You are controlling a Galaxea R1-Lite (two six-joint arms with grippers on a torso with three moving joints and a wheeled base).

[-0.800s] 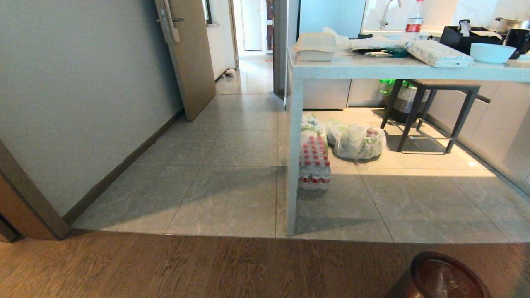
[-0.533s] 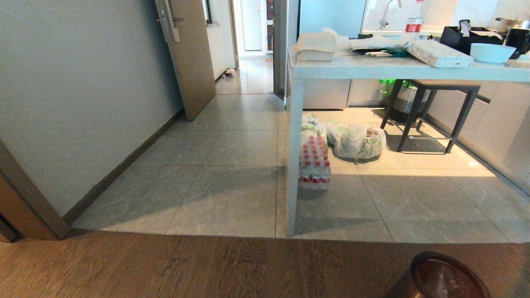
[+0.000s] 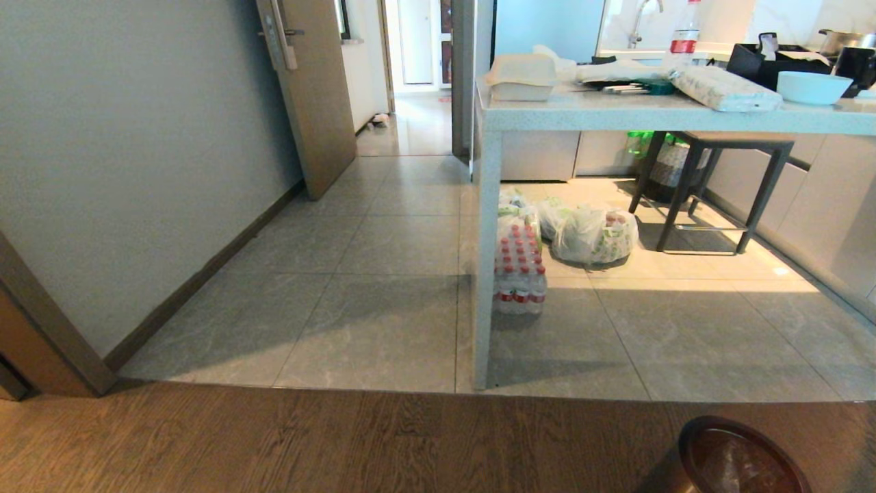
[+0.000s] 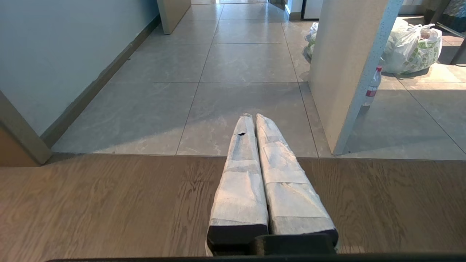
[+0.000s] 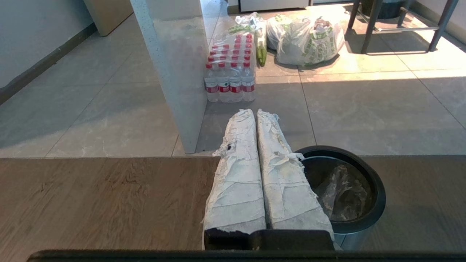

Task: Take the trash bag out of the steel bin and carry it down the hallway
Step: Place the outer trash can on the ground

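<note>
The steel bin (image 3: pixel 691 428) stands on the wood floor at the bottom right of the head view, with a dark rim. Inside it lies the trash bag (image 5: pixel 340 194), thin, crinkled and translucent. My right gripper (image 5: pixel 256 112) is shut and empty, its white-wrapped fingers (image 5: pixel 236 174) pointing level just beside and above the bin (image 5: pixel 380 189). My left gripper (image 4: pixel 254 116) is likewise shut and empty over the wood floor, farther left. Neither arm shows in the head view. The hallway (image 3: pixel 417 116) shows through the doorway at the back.
A stone table's leg (image 3: pixel 484 260) stands ahead on the grey tiles, a pack of water bottles (image 3: pixel 520 270) and white bags with green print (image 3: pixel 592 233) behind it. A dark stool (image 3: pixel 712 185) sits at right. An open door (image 3: pixel 308 89) and a wall bound the left.
</note>
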